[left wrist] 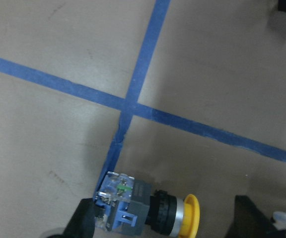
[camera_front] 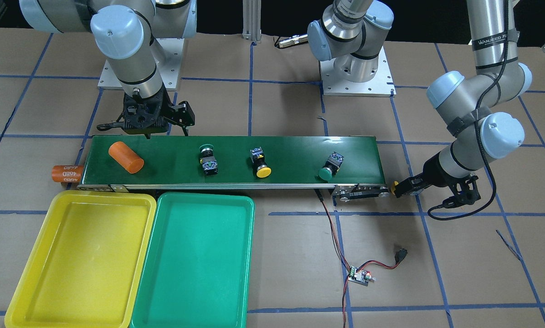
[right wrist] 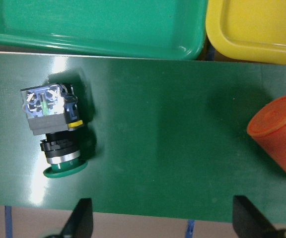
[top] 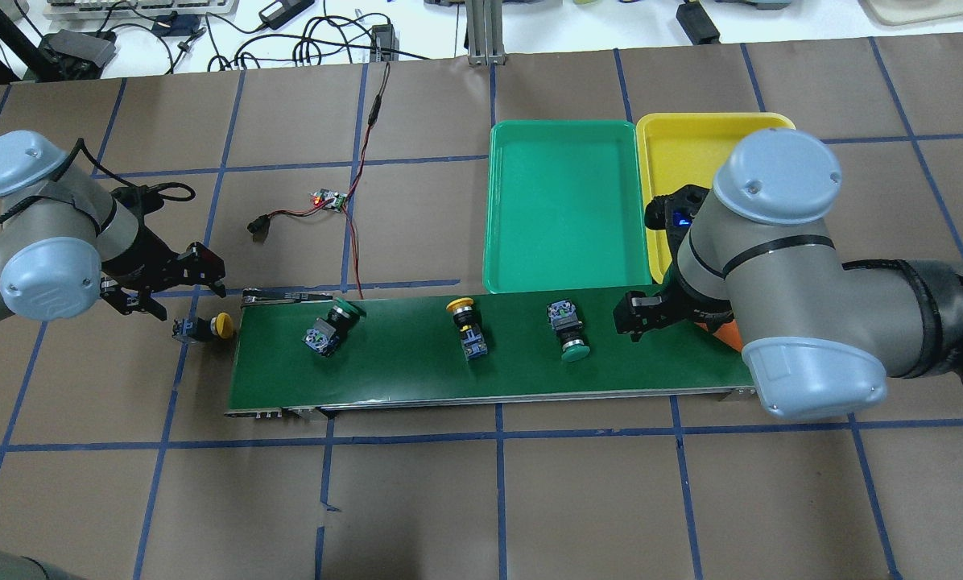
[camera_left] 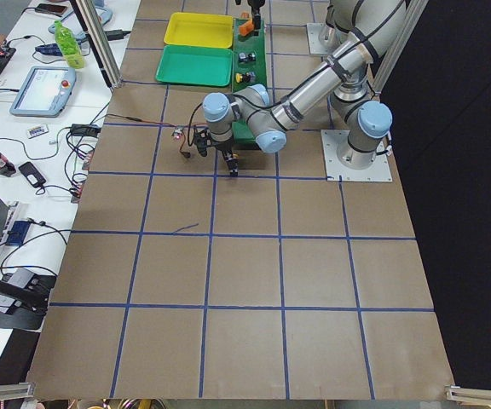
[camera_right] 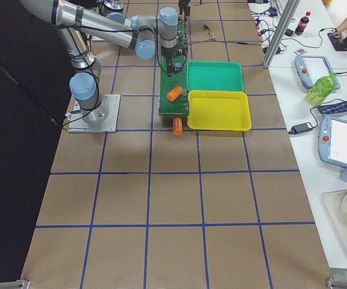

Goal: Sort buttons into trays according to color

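Overhead, middle left: left tool (top: 185, 296), spread, hangs by a yellow button (top: 204, 326); next it must drop and pinch. Right tool (right wrist: 163, 220) spread too.

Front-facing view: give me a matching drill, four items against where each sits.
Items:
1. yellow tray
2. plain orange cylinder
3. middle yellow button
4. stray yellow button

Places:
A. off the belt, by the left gripper
B. on the belt, mid-length
C. on the belt, at its tray end
D. empty, beside the green tray

Pairs: 1-D, 2-C, 3-B, 4-A
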Tool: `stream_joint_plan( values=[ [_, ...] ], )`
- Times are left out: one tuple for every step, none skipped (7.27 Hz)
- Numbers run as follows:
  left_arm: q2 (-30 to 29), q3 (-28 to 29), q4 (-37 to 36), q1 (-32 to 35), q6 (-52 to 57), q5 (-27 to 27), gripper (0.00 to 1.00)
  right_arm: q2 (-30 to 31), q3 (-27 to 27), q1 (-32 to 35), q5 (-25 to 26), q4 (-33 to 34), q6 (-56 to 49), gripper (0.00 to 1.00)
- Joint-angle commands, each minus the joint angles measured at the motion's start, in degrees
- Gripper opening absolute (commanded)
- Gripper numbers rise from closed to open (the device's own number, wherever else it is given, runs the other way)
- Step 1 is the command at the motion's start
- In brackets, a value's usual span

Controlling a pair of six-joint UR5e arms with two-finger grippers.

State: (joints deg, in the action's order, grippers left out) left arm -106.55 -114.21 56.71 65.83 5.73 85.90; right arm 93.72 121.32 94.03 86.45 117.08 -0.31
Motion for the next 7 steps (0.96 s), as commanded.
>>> stream_joint_plan(
  values=[
    [-0.33, -0.58, -0.02, 0.00, 4.52, 0.15, 1.00, -1.78, -0.12, 1.41, -1.02, 0.08, 0.66, 1.00],
    [-0.41, -0.58, -0.02, -0.09, 4.73, 0.24, 1.00, -3.09, -0.12, 2.72, -1.02, 2.69, 1.09, 1.00],
    [-0.50, -0.49, -0.02, -0.09, 4.82, 0.50, 1.00, -4.76, -0.73, 4.74, -0.93, 6.28, 1.27, 1.00],
    [-0.42, -0.32, -0.02, -0.26, 4.82, 0.50, 1.00, -5.91, -1.43, 6.24, -0.15, 7.89, 0.40, 1.00],
    [-0.42, -0.40, -0.02, -0.27, 4.82, 0.50, 1.00, -6.79, -1.00, 6.25, -0.14, 7.90, 0.48, 0.96],
    [-0.42, -0.31, -0.02, -0.27, 4.82, 0.59, 1.00, -7.58, -0.57, 6.25, -0.14, 7.90, 0.57, 0.96],
    [-0.68, -0.58, 0.07, -0.27, 4.73, 0.50, 1.00, -7.94, -0.56, 6.25, 0.03, 7.90, 0.22, 0.91]
  ],
)
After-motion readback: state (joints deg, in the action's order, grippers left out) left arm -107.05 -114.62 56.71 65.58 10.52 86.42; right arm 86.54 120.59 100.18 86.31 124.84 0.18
